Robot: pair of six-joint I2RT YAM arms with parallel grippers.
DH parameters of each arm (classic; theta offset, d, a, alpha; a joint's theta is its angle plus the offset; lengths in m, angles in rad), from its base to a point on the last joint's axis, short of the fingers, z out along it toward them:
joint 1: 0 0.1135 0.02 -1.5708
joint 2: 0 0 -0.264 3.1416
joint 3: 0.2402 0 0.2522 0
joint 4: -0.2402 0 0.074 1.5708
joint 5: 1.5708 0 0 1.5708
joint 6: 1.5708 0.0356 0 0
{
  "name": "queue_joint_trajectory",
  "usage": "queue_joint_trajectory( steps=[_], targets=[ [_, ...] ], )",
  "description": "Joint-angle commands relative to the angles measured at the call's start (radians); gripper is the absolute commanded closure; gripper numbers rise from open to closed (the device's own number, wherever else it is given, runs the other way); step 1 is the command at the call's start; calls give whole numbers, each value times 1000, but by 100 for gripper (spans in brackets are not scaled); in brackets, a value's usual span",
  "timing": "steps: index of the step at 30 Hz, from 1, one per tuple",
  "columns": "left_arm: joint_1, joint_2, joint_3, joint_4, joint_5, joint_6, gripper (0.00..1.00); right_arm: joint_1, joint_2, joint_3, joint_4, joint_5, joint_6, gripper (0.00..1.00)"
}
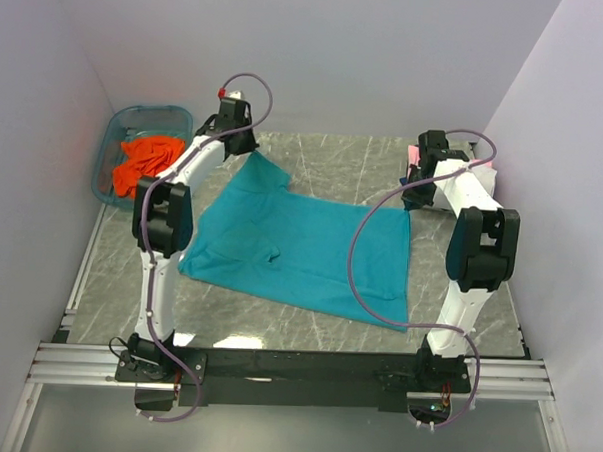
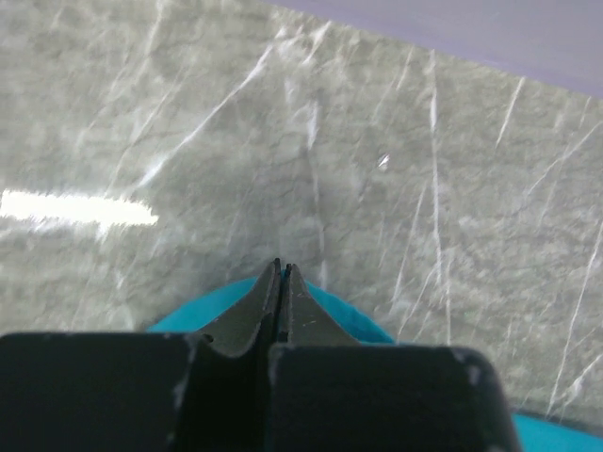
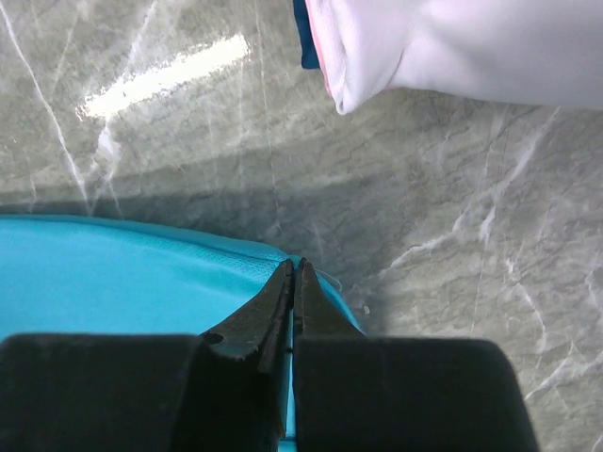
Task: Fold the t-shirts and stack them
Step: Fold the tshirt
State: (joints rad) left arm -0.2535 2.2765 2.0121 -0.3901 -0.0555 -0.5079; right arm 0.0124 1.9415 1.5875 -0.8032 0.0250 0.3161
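The grey marbled surface (image 1: 335,157) carries a teal t-shirt (image 1: 300,251) spread flat across its middle. A translucent blue tub (image 1: 109,158) stands at the far left corner and holds a crumpled orange t-shirt (image 1: 149,159). A folded white t-shirt (image 3: 471,47) lies at the far right corner, with pink fabric (image 3: 325,71) and dark blue fabric (image 3: 303,38) showing at its edge. The left claw (image 2: 282,273) is pinched tight on the teal t-shirt's far left corner. The right claw (image 3: 294,268) is pinched on its far right corner.
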Motion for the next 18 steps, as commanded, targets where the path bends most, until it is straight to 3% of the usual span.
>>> queue_joint_trajectory(
  steps=[1,9,18],
  targets=[
    [5,-168,-96,71,6,25,100,-6,-61,16,7,-11,-9,100],
    [5,-425,-464,117,-7,20,100,-6,-180,-122,52,-91,-29,100],
    [3,-672,-751,71,-40,-33,100,-6,-259,-260,62,-134,-25,100]
  ],
)
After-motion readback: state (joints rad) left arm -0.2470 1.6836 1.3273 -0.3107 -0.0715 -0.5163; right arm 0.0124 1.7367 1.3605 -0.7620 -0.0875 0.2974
